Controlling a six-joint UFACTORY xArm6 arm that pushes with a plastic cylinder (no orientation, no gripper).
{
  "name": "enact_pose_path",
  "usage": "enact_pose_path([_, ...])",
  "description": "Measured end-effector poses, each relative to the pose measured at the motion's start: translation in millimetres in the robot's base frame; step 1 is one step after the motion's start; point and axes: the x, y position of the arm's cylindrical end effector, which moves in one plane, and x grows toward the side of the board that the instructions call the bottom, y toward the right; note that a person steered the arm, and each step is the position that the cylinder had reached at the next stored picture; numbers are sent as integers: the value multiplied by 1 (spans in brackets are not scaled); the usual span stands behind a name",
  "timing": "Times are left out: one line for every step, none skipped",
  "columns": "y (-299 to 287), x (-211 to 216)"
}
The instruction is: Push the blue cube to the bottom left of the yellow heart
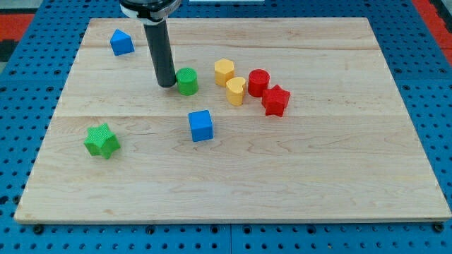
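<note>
Now my tip sits on the bench just left of the green cylinder — touching or nearly so, holding nothing, a plain rod without jaws. Down toward the view's bottom, the blue cube stands apart — below and left of the yellow heart.
</note>
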Motion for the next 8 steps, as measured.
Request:
enact_pose_path([26, 7])
enact_pose_path([22, 24])
enact_pose_path([21, 67])
enact_pose_path([21, 101])
enact_pose_path([57, 118])
enact_pose_path([69, 110])
enact_pose_path([88, 105])
enact_pose_path([97, 98])
